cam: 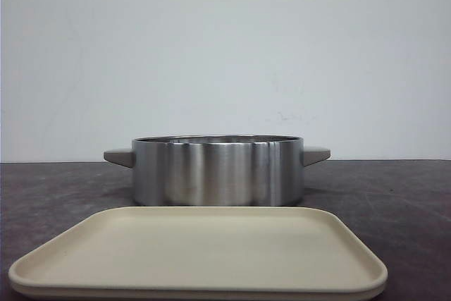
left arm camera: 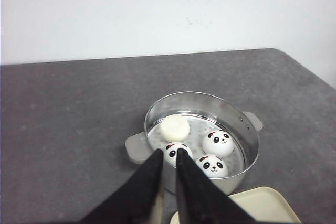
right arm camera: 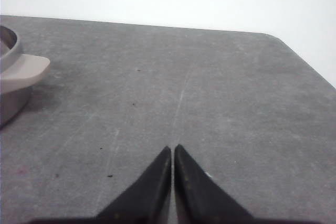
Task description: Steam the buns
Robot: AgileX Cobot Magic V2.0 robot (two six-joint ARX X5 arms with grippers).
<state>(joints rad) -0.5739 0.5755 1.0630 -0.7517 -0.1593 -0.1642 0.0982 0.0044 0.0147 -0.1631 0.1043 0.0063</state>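
You have the grey table (left arm camera: pixel 68 108) under both arms, and on it the steel steamer pot (left arm camera: pixel 202 140) with its beige side handles, then the beige tray (cam: pixel 201 252) lying just on the near side of the pot, bare in the front view.

All four buns (left arm camera: pixel 218 143) sit inside the pot on its perforated floor: three show panda faces, and the fourth (left arm camera: pixel 174 127) shows only a plain white surface, so it may be turned face down or away.

The relation that matters for you is this: the buns lie just beyond and a little below the left gripper (left arm camera: pixel 168 157), whose tips overlap the pot's near rim in its wrist view. The nearest bun (left arm camera: pixel 176 152) is directly ahead of those tips, partly hidden by them. The round buns offer no long axis to line up on. The left fingers stand slightly apart, holding nothing.

Your right gripper (right arm camera: pixel 172 151) has its fingers pressed together, empty, over bare table, with only one pot handle (right arm camera: pixel 23 69) showing well off to its side. The left arm is clearly nearer, and with every bun already loaded, I judge the placing is done.
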